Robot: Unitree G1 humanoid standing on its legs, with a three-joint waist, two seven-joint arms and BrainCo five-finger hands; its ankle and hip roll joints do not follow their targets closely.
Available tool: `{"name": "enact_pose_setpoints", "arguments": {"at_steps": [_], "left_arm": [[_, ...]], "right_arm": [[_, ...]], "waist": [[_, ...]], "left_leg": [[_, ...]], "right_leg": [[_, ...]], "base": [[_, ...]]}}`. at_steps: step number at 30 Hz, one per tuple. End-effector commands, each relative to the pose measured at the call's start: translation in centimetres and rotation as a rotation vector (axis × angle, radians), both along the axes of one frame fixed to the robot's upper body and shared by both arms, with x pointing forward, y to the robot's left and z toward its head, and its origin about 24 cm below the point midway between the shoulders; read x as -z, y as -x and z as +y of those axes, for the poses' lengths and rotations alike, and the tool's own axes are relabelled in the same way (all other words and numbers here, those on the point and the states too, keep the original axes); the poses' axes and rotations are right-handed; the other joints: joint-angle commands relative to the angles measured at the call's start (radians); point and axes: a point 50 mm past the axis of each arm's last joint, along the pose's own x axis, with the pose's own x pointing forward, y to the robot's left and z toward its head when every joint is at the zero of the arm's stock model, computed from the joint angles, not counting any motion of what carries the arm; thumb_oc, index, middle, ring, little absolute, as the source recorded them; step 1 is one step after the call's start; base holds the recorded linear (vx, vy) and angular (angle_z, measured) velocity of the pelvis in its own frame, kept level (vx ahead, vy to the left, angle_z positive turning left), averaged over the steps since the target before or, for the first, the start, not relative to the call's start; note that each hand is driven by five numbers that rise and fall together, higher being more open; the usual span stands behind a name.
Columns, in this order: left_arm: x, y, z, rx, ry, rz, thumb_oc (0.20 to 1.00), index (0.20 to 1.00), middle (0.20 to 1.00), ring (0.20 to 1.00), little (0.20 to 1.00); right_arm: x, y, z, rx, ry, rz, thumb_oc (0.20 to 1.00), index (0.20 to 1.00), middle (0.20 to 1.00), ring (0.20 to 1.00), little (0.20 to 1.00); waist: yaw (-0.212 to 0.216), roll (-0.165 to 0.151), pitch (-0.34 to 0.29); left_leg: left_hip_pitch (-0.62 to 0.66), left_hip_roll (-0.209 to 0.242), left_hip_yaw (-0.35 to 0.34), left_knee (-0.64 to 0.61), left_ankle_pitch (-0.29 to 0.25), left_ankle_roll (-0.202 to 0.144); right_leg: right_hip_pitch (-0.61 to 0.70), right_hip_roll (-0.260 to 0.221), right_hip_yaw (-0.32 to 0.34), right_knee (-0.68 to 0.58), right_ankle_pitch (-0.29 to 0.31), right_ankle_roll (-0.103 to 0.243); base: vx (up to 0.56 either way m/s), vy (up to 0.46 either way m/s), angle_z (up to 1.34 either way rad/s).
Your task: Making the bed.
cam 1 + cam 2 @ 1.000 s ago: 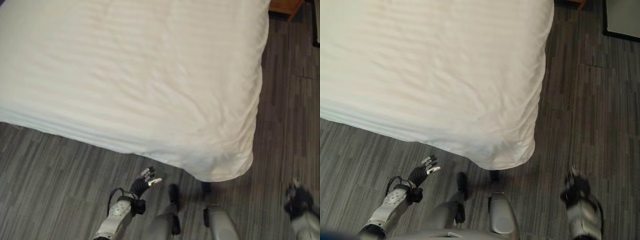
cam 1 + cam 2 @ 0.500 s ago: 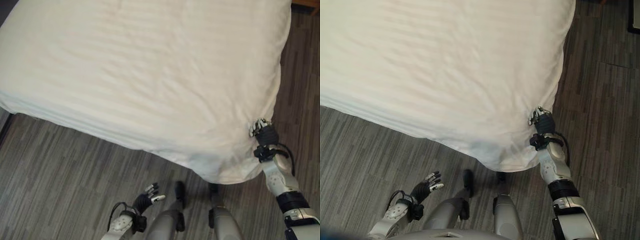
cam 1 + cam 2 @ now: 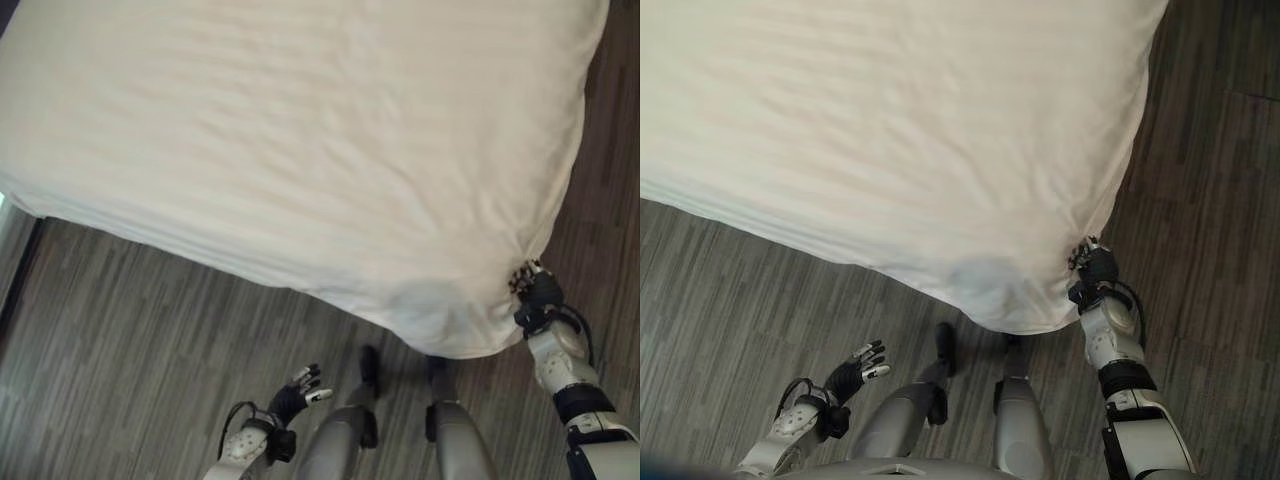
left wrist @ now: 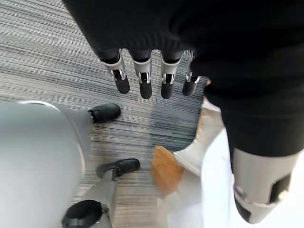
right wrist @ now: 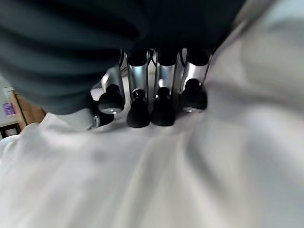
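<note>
White duvet (image 3: 300,150) spread across the bed, covering most of the head views from the far edge down toward the robot. Faint woven stripes running across the cloth, with soft shallow wrinkles over the top. Near edge slanting from the left down to a rounded near-right corner (image 3: 455,320), where the cloth bulges and hangs over the side, creased into small folds. A greyer, shaded patch just left of that corner.

Right hand (image 3: 535,290) pressed against the duvet at the near-right corner, on the bed's right side. Seen from its own wrist camera, fingers (image 5: 164,107) curled with dark tips digging into the white cloth, thumb close against them, folds gathered right at the tips: pinching the duvet.

Left hand (image 3: 298,388) low in the near-left part of the scene, above the floor, well apart from the bed's near edge. Fingers (image 4: 142,78) straight and spread a little, holding nothing. Past them in that wrist view, a wooden bed leg (image 4: 166,171) under hanging white cloth.

Grey striped plank floor (image 3: 130,330) open along the whole near side of the bed, widest toward the left. A narrower strip of the same floor along the bed's right side, beyond the right arm. A dark line (image 3: 22,280) on the floor at the far left, near the duvet's left end.
</note>
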Motion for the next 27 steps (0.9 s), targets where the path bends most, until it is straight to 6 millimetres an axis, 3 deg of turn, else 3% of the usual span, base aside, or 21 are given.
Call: {"name": "enact_pose_setpoints", "arguments": {"at_steps": [1, 2, 4, 6, 8, 10, 12, 13, 17, 19, 20, 22, 24, 27], "left_arm": [[-0.5, -0.9, -0.5, 0.010, 0.004, -0.037, 1.000, 1.000, 1.000, 1.000, 1.000], [-0.5, -0.9, -0.6, 0.010, 0.005, -0.039, 1.000, 1.000, 1.000, 1.000, 1.000], [-0.6, -1.6, -0.7, 0.010, -0.011, -0.055, 1.000, 1.000, 1.000, 1.000, 1.000], [-0.7, -2.1, -0.5, -0.001, -0.024, -0.063, 1.000, 1.000, 1.000, 1.000, 1.000], [-0.8, -2.2, -0.3, -0.008, -0.033, -0.071, 1.000, 1.000, 1.000, 1.000, 1.000], [-0.8, -2.4, -0.1, -0.020, -0.035, -0.074, 1.000, 1.000, 1.000, 1.000, 1.000], [-0.9, -2.4, 0.0, -0.024, -0.032, -0.077, 1.000, 1.000, 1.000, 1.000, 1.000], [-1.0, -2.5, 0.2, -0.046, -0.023, -0.081, 1.000, 1.000, 1.000, 1.000, 1.000], [-1.0, -2.5, 0.5, -0.071, -0.011, -0.073, 1.000, 1.000, 1.000, 1.000, 1.000], [-0.9, -2.3, 0.7, -0.076, -0.015, -0.069, 1.000, 1.000, 1.000, 1.000, 1.000], [-0.7, -2.0, 1.2, -0.101, -0.025, -0.058, 1.000, 1.000, 1.000, 1.000, 1.000], [-0.5, -1.6, 1.6, -0.120, -0.029, -0.050, 1.000, 1.000, 1.000, 1.000, 1.000], [-0.5, -1.1, 2.0, -0.118, -0.037, -0.044, 1.000, 1.000, 1.000, 1.000, 1.000], [-0.2, -0.7, 2.5, -0.122, -0.058, -0.028, 1.000, 1.000, 1.000, 1.000, 1.000]], "right_arm": [[-2.4, -1.0, -1.4, 0.038, 0.038, -0.049, 0.200, 0.200, 0.200, 0.200, 0.200], [-2.4, -1.0, -1.4, 0.038, 0.039, -0.051, 0.200, 0.200, 0.200, 0.200, 0.200], [-2.3, 0.2, -5.4, 0.152, 0.133, 0.086, 0.200, 0.200, 0.200, 0.200, 0.200], [2.0, 3.9, -7.1, 0.195, 0.166, 0.326, 0.200, 0.200, 0.200, 0.200, 0.200], [4.4, 6.6, -7.5, 0.227, 0.135, 0.423, 0.200, 0.200, 0.200, 0.200, 0.200], [7.0, 9.8, -7.6, 0.276, 0.074, 0.502, 0.200, 0.200, 0.200, 0.200, 0.200], [7.7, 10.9, -7.6, 0.290, 0.059, 0.526, 0.200, 0.200, 0.200, 0.200, 0.200], [9.5, 14.3, -7.8, 0.356, 0.012, 0.576, 0.200, 0.200, 0.200, 0.200, 0.200], [10.6, 18.9, -8.8, 0.489, -0.042, 0.598, 0.200, 0.200, 0.200, 0.200, 0.200], [10.6, 19.3, -8.8, 0.510, -0.046, 0.585, 0.200, 0.200, 0.200, 0.200, 0.200], [10.2, 19.4, -8.7, 0.531, -0.024, 0.537, 0.200, 0.200, 0.200, 0.200, 0.200], [9.1, 19.2, -8.9, 0.539, 0.036, 0.473, 0.200, 0.200, 0.200, 0.200, 0.200], [7.0, 17.7, -9.0, 0.472, 0.161, 0.408, 0.200, 0.200, 0.200, 0.200, 0.200], [5.2, 14.5, -7.2, 0.337, 0.266, 0.316, 0.200, 0.200, 0.200, 0.200, 0.200]], "waist": [[0.026, -0.013, -0.008], [0.026, -0.012, -0.008], [0.033, 0.026, 0.017], [0.027, 0.038, 0.030], [0.015, 0.034, 0.031], [-0.006, 0.019, 0.025], [-0.012, 0.012, 0.019], [-0.037, -0.012, 0.006], [-0.074, -0.064, -0.039], [-0.080, -0.080, -0.049], [-0.094, -0.105, -0.079], [-0.101, -0.122, -0.104], [-0.107, -0.128, -0.128], [-0.104, -0.138, -0.163]], "left_leg": [[-0.038, -0.023, -0.091, 0.005, 0.016, -0.043], [-0.040, -0.023, -0.092, 0.005, 0.016, -0.043], [-0.078, -0.029, -0.096, 0.005, 0.027, -0.048], [-0.087, -0.026, -0.095, 0.005, 0.032, -0.051], [-0.077, -0.022, -0.095, 0.005, 0.026, -0.050], [-0.070, -0.019, -0.096, 0.005, 0.026, -0.049], [-0.064, -0.018, -0.096, 0.005, 0.024, -0.049], [-0.039, -0.013, -0.093, 0.005, 0.013, -0.048], [0.013, 0.001, -0.082, 0.005, -0.006, -0.048], [0.036, 0.006, -0.075, 0.005, -0.013, -0.048], [0.075, 0.016, -0.061, 0.005, -0.024, -0.047], [0.127, 0.022, -0.055, 0.005, -0.036, -0.046], [0.186, 0.026, -0.062, 0.005, -0.052, -0.043], [0.242, 0.023, -0.076, 0.005, -0.057, -0.040]], "right_leg": [[-0.013, -0.051, -0.037, 0.015, 0.032, 0.061], [-0.015, -0.051, -0.038, 0.015, 0.033, 0.061], [-0.051, -0.052, -0.027, 0.015, 0.042, 0.059], [-0.062, -0.047, -0.016, 0.015, 0.044, 0.056], [-0.055, -0.041, -0.015, 0.015, 0.038, 0.054], [-0.049, -0.038, -0.009, 0.015, 0.037, 0.052], [-0.043, -0.037, -0.010, 0.015, 0.033, 0.051], [-0.017, -0.031, -0.010, 0.015, 0.024, 0.049], [0.032, -0.023, -0.022, 0.015, 0.006, 0.053], [0.052, -0.018, -0.026, 0.015, -0.001, 0.055], [0.087, -0.009, -0.031, 0.015, -0.011, 0.054], [0.140, -0.006, -0.037, 0.015, -0.029, 0.051], [0.204, -0.008, -0.049, 0.015, -0.050, 0.048], [0.271, -0.012, -0.060, 0.016, -0.061, 0.043]], "base": [[-0.02, -0.010, 0.11], [-0.04, -0.011, 0.06], [-0.05, -0.004, 0.08], [-0.02, -0.013, 0.14], [0.02, -0.039, 0.01], [0.01, -0.047, 0.00], [0.02, -0.018, 0.00], [0.05, -0.040, -0.02], [0.09, -0.042, -0.05], [0.08, -0.020, -0.12], [0.13, -0.018, -0.21], [0.14, 0.003, -0.27], [0.10, 0.038, -0.07], [0.06, 0.044, 0.15]]}}
